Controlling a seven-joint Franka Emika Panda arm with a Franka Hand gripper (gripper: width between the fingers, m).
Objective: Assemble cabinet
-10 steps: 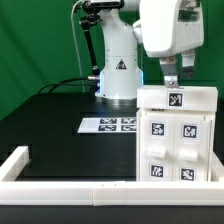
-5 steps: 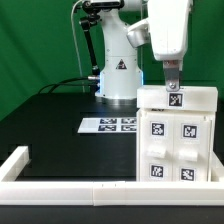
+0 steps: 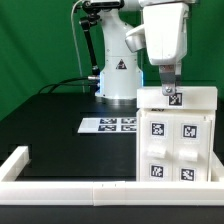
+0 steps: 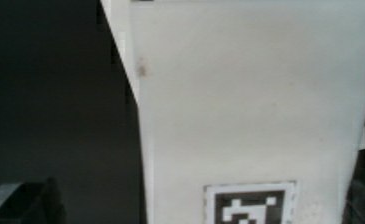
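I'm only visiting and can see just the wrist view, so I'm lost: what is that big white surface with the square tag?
Observer: The cabinet, a white box; its front shows two tall tagged panels.
Operator: Where are the fingers?
Observer: The fingers hang just over the tag on its upper part; whether they touch, I cannot tell.
Operator: Anything else nearby?
Observer: The marker board lies flat on the table, to the exterior view's left of the cabinet.
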